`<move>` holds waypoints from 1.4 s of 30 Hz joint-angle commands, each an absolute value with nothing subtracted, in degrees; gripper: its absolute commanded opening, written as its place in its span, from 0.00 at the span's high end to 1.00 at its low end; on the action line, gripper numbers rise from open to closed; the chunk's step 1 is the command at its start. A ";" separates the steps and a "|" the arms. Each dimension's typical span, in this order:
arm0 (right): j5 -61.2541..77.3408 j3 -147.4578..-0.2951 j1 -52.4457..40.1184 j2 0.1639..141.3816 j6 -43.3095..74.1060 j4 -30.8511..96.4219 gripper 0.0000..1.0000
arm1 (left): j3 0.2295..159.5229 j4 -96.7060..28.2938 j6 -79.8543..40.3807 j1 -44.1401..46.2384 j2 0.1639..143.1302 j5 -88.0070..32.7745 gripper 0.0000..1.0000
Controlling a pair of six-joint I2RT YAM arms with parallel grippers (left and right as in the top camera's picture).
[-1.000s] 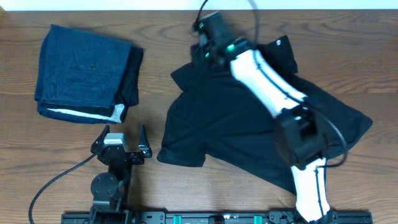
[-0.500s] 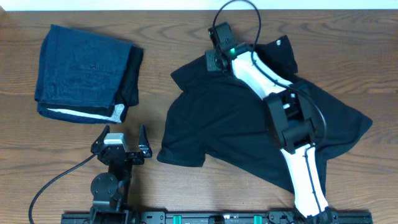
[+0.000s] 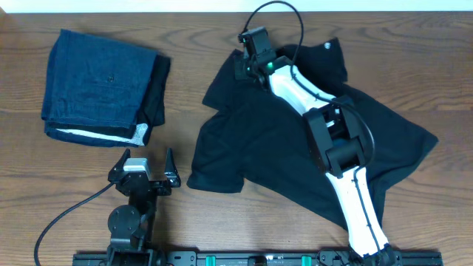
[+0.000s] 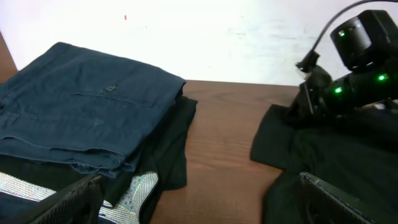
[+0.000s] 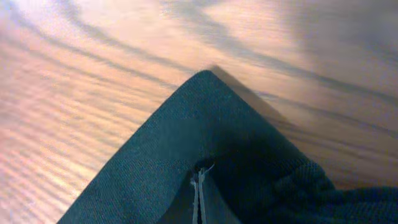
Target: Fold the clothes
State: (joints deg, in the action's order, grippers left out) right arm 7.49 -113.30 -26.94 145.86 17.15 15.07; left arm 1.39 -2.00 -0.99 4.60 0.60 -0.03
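White right arm (image 3: pixel 295 80) carries black joints, green-lit black hand (image 4: pixel 306 104), looping cable (image 3: pixel 301 22).

Black shirt (image 3: pixel 251 140), dark-blue garment (image 3: pixel 96 77), brown wood-grained table (image 3: pixel 259 233).

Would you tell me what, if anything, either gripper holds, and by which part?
The right gripper holds nothing yet, only touching the black shirt near a corner of its far edge; the left gripper is empty.

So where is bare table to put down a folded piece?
Bare table lies between the denim stack and the shirt, and in the far right corner beyond the shirt. Crowded: the shirt's top, under the right arm.
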 commanded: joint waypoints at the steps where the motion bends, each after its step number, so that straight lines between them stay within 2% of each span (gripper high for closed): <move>1: 12.29 -110.34 -30.41 152.46 10.52 16.10 0.98 | 0.23 -4.08 -0.01 4.58 0.23 0.47 0.02; 7: 12.29 -114.41 -29.80 149.40 10.39 15.03 0.89 | 0.23 -4.08 -0.01 4.58 0.23 0.47 0.02; 10: 12.27 -117.32 -28.60 145.86 10.39 15.73 0.78 | 0.23 -4.08 -0.01 4.58 0.23 0.47 0.02; 13: 12.27 -119.17 -27.14 141.10 11.92 18.94 0.75 | 0.23 -4.08 -0.01 4.58 0.23 0.47 0.02; 15: 12.82 -119.24 -26.61 137.67 14.04 22.41 0.77 | 0.23 -4.08 -0.01 4.58 0.23 0.47 0.02; 23: 15.29 -119.24 -29.28 132.00 14.76 42.57 0.99 | 0.23 -4.08 -0.01 4.58 0.23 0.47 0.02; 31: 12.29 -119.09 -35.40 137.21 14.79 51.20 0.98 | 0.23 -4.08 -0.01 4.58 0.23 0.47 0.02; 42: 11.84 -119.09 -39.11 143.52 15.99 50.13 0.98 | 0.23 -4.08 -0.01 4.58 0.23 0.47 0.02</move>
